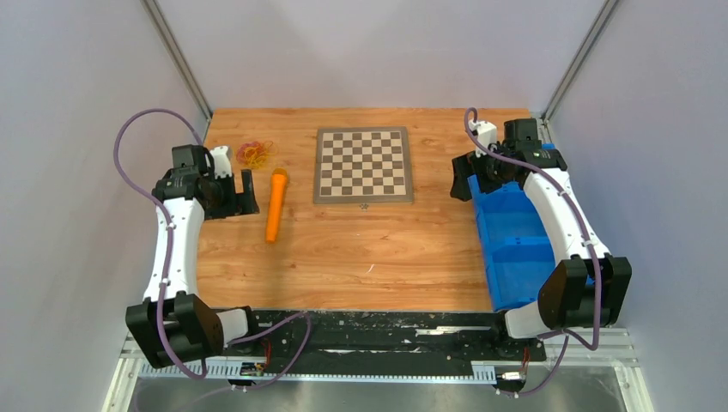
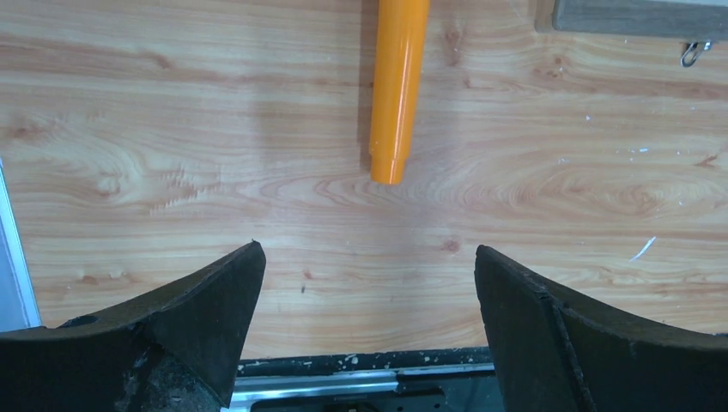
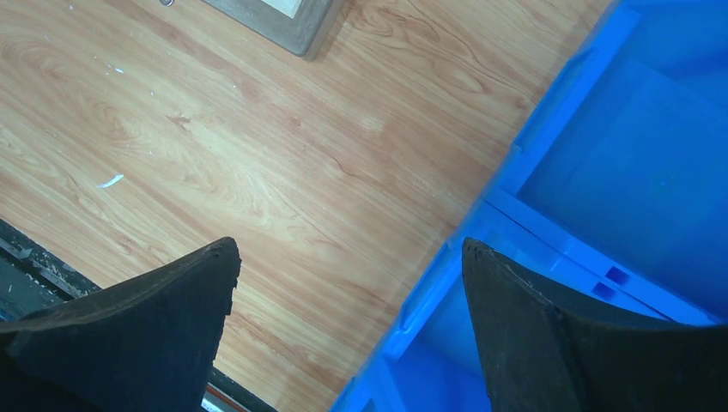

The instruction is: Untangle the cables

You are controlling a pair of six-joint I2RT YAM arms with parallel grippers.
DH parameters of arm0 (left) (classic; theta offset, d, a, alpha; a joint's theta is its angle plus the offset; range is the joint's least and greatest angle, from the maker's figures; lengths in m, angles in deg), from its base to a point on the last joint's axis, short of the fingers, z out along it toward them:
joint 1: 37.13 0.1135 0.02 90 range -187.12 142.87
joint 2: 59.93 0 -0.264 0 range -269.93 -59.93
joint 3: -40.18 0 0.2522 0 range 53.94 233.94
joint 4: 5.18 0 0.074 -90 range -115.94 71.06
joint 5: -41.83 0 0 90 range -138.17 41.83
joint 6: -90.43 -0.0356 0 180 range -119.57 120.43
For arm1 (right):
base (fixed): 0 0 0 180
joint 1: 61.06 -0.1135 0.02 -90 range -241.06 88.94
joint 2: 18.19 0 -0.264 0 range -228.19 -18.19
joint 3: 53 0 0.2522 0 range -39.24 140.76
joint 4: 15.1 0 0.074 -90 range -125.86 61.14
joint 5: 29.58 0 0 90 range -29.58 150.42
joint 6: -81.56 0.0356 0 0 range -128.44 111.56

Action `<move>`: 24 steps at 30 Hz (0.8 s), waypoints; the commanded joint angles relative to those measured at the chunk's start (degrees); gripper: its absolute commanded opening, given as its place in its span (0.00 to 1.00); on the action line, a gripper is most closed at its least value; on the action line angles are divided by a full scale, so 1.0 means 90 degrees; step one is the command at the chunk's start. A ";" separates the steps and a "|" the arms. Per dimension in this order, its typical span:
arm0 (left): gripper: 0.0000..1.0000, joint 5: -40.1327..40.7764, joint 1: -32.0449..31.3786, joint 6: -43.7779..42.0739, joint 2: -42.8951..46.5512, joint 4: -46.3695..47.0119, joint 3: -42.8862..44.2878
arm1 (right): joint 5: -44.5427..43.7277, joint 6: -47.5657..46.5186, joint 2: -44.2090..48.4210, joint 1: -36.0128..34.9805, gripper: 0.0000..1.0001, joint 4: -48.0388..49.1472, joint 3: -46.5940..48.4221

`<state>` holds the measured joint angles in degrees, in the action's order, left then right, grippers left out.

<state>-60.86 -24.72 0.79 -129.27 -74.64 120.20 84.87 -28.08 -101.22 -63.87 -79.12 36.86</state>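
Both of your grippers stand wide open and hold nothing. Your left gripper (image 2: 367, 257) hangs over bare wood just short of the orange cylinder (image 2: 397, 86). Your right gripper (image 3: 350, 249) hangs over the near edge of the blue bin (image 3: 601, 172). The cables (image 1: 256, 154), a small tangle of yellow and reddish loops, lie at the far left of the wood-grain desk (image 1: 369, 257), near the cylinder's far end. A chessboard (image 1: 363, 164) lies at centre back. Pale walls (image 1: 77, 129) close in three sides.
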 commanded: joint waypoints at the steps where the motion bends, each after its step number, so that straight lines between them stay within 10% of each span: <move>1: 1.00 0.0013 0.0009 0.0179 -0.0526 0.0544 0.0689 | 0.0097 -0.0308 0.0049 -0.0072 1.00 0.0135 0.0238; 24: 1.00 -0.0063 0.0217 0.1044 -0.6960 0.1629 0.5905 | -0.1330 -0.0960 -0.0764 -0.1005 1.00 -0.0650 0.1694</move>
<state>-59.70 -22.93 8.66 -189.44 -64.26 169.60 76.98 -35.47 -107.55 -70.98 -83.84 49.25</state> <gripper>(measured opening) 1.000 0.998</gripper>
